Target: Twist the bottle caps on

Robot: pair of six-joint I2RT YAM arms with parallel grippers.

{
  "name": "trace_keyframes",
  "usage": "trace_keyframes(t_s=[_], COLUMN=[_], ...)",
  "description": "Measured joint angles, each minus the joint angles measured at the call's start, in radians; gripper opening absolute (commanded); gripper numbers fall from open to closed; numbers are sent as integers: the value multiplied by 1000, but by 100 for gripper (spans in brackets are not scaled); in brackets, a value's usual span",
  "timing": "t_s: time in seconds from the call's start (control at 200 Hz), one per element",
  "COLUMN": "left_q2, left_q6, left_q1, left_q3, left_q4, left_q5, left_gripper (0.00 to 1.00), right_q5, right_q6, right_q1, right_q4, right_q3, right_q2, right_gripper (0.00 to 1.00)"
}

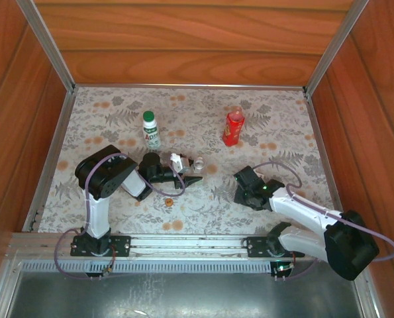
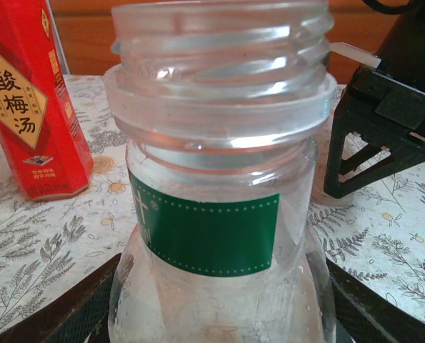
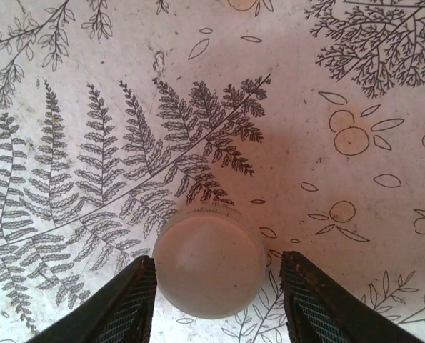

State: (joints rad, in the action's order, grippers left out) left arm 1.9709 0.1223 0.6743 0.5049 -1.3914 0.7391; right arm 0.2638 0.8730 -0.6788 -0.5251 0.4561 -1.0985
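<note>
Overhead and wrist views of the two-arm workspace. The left gripper (image 2: 223, 263) was clenched on the small clear plastic bottle (image 2: 219, 214) with a green label band, its fingers (image 2: 69, 307) meeting the bottle's lower sides. The bottle stood upright, its threaded neck bare and uncapped. This pair sat left of centre on the fern-and-flower printed mat (image 1: 110, 112). The right gripper (image 3: 218, 259) pointed down at the mat right of centre, jaws parted on either side of the round white plastic screw cap (image 3: 208, 275), which lay flat on the mat. The finger at the left of that wrist view looked to touch the cap's rim, while a sliver of mat showed between the cap and the other finger (so the cap was bracketed, not clamped). Far and left of centre stood the white plastic bottle with a green-printed label (image 1: 152, 138), the round green cap (image 1: 147, 116) seated on its top. Far and right of centre stood the red bottle (image 1: 233, 128), well apart from both grippers; the left wrist view showed Chinese characters on its gold-edged label. Wooden walls (image 1: 183, 40) enclosed the mat on three sides.
</note>
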Motion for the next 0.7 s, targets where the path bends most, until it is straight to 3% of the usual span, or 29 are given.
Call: trace_keyframes(t_s=[0.13, 0.7], left_q2=[0, -12], left_q6=[0, 0], left_q1=[0, -4], left_q3=[0, -24], left_q4=[0, -1], left_q5=[0, -1], left_gripper=[63, 63], right_q5=[8, 10], right_q6=[-5, -105], right_q1=[0, 5], right_q4=[6, 36], right_q3=[0, 41], right_q2=[-13, -109], right_gripper=[47, 48])
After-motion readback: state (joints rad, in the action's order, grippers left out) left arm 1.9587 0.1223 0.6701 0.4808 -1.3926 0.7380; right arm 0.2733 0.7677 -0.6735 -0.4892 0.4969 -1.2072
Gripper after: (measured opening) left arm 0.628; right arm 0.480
